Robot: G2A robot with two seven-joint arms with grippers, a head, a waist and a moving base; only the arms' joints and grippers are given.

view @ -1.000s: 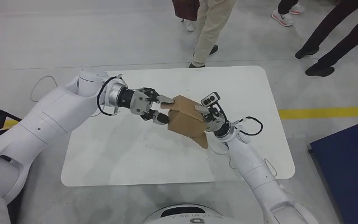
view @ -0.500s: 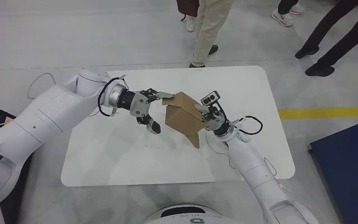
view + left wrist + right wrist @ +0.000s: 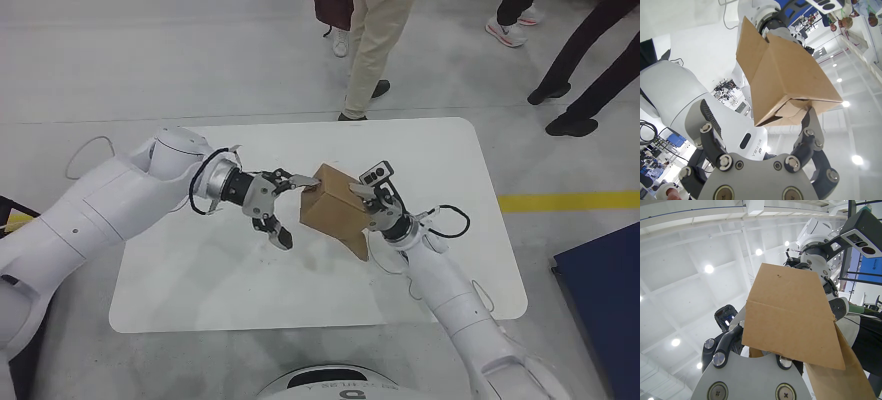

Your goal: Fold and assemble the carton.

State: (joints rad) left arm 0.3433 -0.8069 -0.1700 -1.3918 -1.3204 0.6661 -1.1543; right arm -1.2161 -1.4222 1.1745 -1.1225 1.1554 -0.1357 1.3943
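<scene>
The left gripper point(image 3: 297, 210) has its jaws spread wide and clasps nothing: 1 fingertip point(image 3: 808, 113) touches the folded-in flaps at the carton's near end, while the other finger point(image 3: 709, 115) stands well apart from the cardboard. The right gripper point(image 3: 372, 210) has its jaws largely hidden behind a cardboard panel, yet it is the only thing bearing the carton point(image 3: 335, 210), so I judge them clamped on a wall or flap at the opposite end. The carton hangs in the air above the middle of the table point(image 3: 200, 290), touching it nowhere, between the 2 grippers. It is already squared into a tube, and its long axis seems to run from the left gripper's end toward the right gripper's, slanting toward the table's near edge. The end facing the left gripper has its flaps point(image 3: 789, 115) turned in but not flush, with a dark gap along 1 edge; the other end shows a loose flap point(image 3: 750, 43) standing out. The step in hand appears to be closing that nearer end. The next move likely calls for the touching fingertip to press the flaps home along the long axis while the right gripper holds firm, so the tube does not skew or slip.
</scene>
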